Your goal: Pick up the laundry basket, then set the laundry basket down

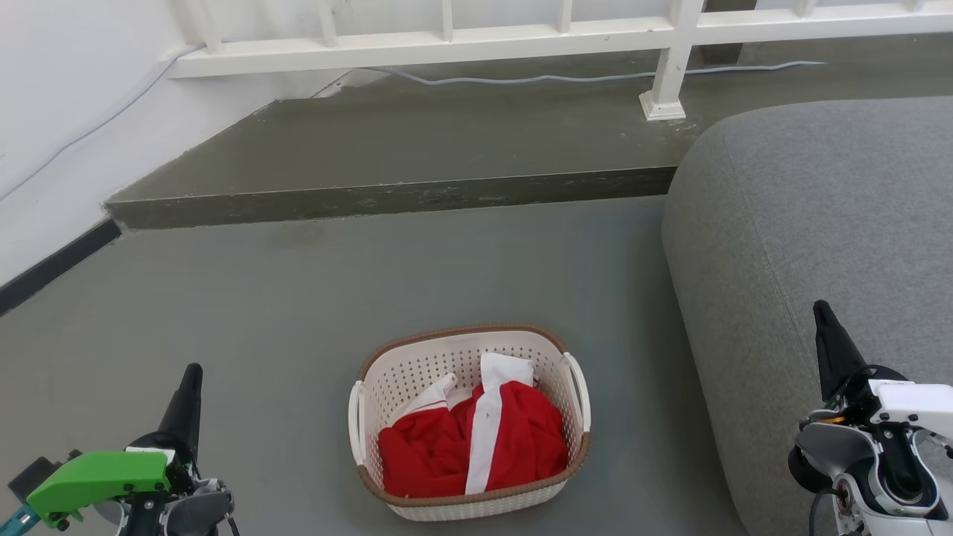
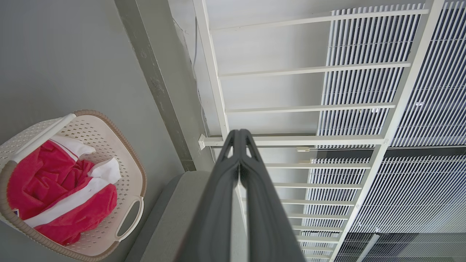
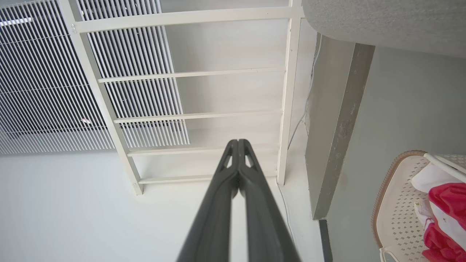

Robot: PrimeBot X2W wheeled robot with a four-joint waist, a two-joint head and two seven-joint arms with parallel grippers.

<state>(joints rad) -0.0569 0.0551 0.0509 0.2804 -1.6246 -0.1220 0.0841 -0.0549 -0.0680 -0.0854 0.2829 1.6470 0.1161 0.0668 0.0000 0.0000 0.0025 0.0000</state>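
Closest in, at the lower left of the head view: the left gripper (image 1: 191,383), with a green part (image 1: 97,480) on its body. Points up. Two dark fingers pressed flat together in the left wrist view, with nothing held between. At the lower right: the right gripper (image 1: 826,327), on a white and grey wrist. Points up too. Fingers shut tight together in the right wrist view, holding nothing. Both well apart from the basket.

Between the two, a bit further on: the laundry basket (image 1: 417,372). Sits upright on the grey floor (image 1: 298,298), near the big grey sofa (image 1: 819,208) on the right. Cream-white with lots of little holes, a brown rim (image 1: 461,330) and a white loop handle (image 1: 580,387) on each side. Inside, a red and white cloth (image 1: 514,439), all bunched up toward the near end.

Past the basket: more grey floor, then a low step (image 1: 409,141) of darker grey. On the step, a white railing (image 1: 447,48), one post standing near the sofa, and a thin pale cable (image 1: 566,77) lying along behind. Off to the left, a white wall (image 1: 59,112) with a black strip (image 1: 52,264) along its foot.
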